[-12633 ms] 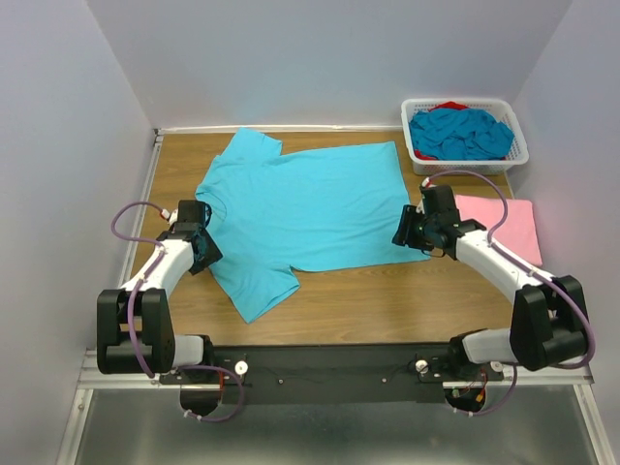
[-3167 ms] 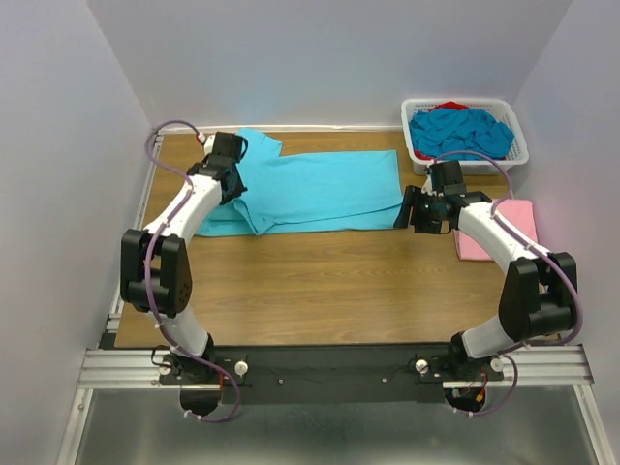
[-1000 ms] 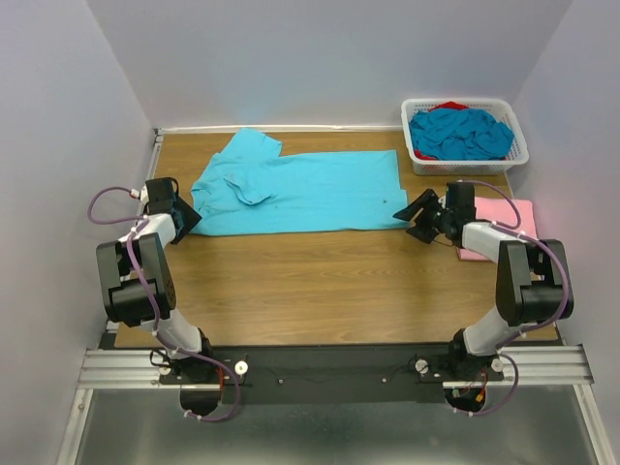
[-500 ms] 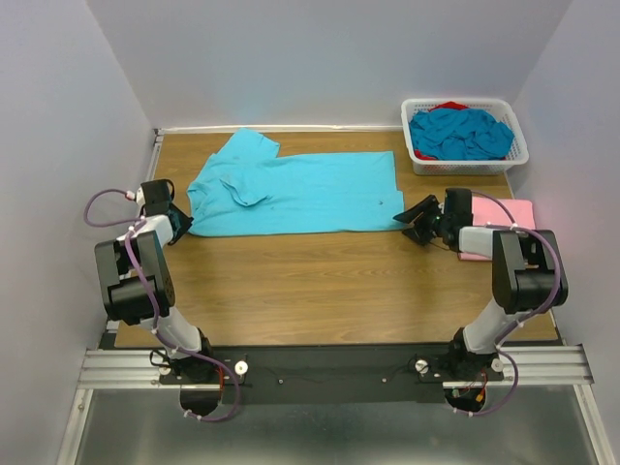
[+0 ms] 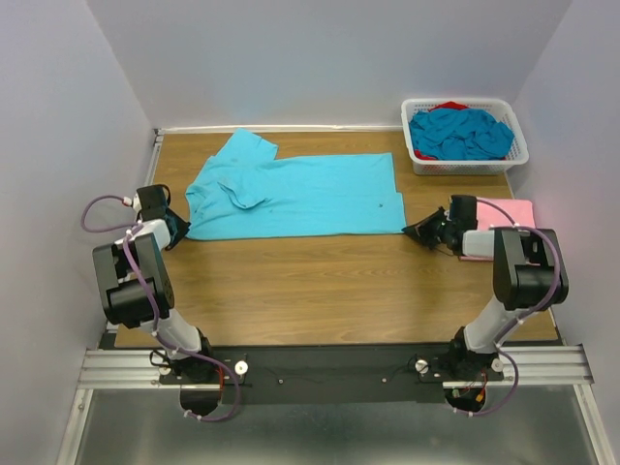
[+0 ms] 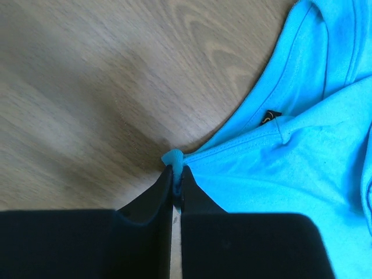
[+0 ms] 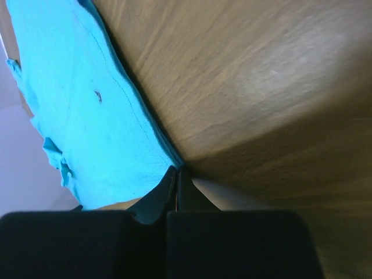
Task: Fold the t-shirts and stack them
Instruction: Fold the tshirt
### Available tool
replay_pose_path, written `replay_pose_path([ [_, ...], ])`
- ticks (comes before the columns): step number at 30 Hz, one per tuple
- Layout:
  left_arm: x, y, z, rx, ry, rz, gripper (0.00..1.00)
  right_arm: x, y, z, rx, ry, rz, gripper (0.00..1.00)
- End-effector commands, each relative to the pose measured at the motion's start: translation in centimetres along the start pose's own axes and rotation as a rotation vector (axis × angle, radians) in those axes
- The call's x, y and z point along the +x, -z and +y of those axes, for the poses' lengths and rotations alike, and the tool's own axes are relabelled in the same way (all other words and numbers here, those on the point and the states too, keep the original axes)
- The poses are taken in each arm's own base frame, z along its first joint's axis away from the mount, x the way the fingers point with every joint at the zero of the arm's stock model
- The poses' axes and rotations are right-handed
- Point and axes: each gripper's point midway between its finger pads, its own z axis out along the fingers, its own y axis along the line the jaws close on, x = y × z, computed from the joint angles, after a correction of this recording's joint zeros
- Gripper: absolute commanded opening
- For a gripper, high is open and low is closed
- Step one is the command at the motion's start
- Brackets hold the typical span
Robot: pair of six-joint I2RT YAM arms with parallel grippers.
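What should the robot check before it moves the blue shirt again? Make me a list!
1. Left pincer gripping the turquoise shirt: ok, but it pinches only a tiny tuft at the edge.
2. Right pincer gripping the shirt's corner: ok, shut right on the tip.
3. Shirt lying smooth: not ok, a flap is doubled over near the collar.
4. Right arm clear of the pink shirt: cannot tell, the arm hides part of it.
5. Basket out of the way: ok, it sits apart from the shirt.
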Motion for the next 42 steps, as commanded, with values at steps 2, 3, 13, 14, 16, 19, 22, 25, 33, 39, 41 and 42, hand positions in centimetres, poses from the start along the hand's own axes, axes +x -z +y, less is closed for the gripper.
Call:
replay_pose_path([
  [2, 1.1, 1.9, 1.6, -0.013, 0.017, 0.018, 0.00, -0.1, 2.2, -4.4, 0.143, -0.020, -0.006, 0.01],
  [3, 1.7, 2.1, 2.1, -0.030, 0.027, 0.035, 0.00, -0.1, 2.6, -4.9, 0.159, 0.002, -0.004, 0.01],
  [13, 8.5, 5.0, 4.9, -0.053, 0.185, 0.136, 0.00, 1.6, 6.8, -7.7, 0.302, 0.064, 0.015, 0.05],
  [14, 8.4, 5.4, 5.0, -0.056, 0.192, 0.122, 0.01, 1.5, 7.1, -7.6, 0.306, 0.073, 0.014, 0.07],
  [16, 7.5, 6.1, 5.5, -0.088, 0.192, 0.079, 0.08, 0.9, 7.7, -6.9, 0.299, 0.120, 0.001, 0.12],
  [19, 4.9, 7.6, 5.1, -0.086, 0.167, -0.010, 0.34, -0.5, 8.9, -5.3, 0.290, 0.185, -0.035, 0.29],
  [22, 2.4, 9.2, 4.5, -0.077, 0.138, -0.084, 0.60, -1.7, 9.6, -2.8, 0.231, 0.261, -0.059, 0.49],
  [25, 0.3, 11.0, 3.9, -0.061, 0.098, -0.163, 0.70, -2.4, 10.0, 1.3, 0.145, 0.379, -0.079, 0.57],
  [33, 0.0, 15.7, -5.2, 0.146, -0.093, -0.255, 0.64, 7.6, 6.3, 14.9, -0.084, 0.907, 0.047, 0.56],
  [39, 5.7, 12.8, -9.3, 0.198, -0.221, -0.091, 0.57, 17.6, 1.3, 22.4, -0.238, 1.246, 0.150, 0.56],
  [41, 7.1, 11.0, -8.9, 0.173, -0.231, -0.044, 0.56, 21.5, -1.1, 22.0, -0.258, 1.359, 0.218, 0.56],
  [42, 7.5, 10.5, -8.6, 0.159, -0.233, -0.030, 0.54, 22.5, -1.5, 24.1, -0.309, 1.408, 0.203, 0.56],
])
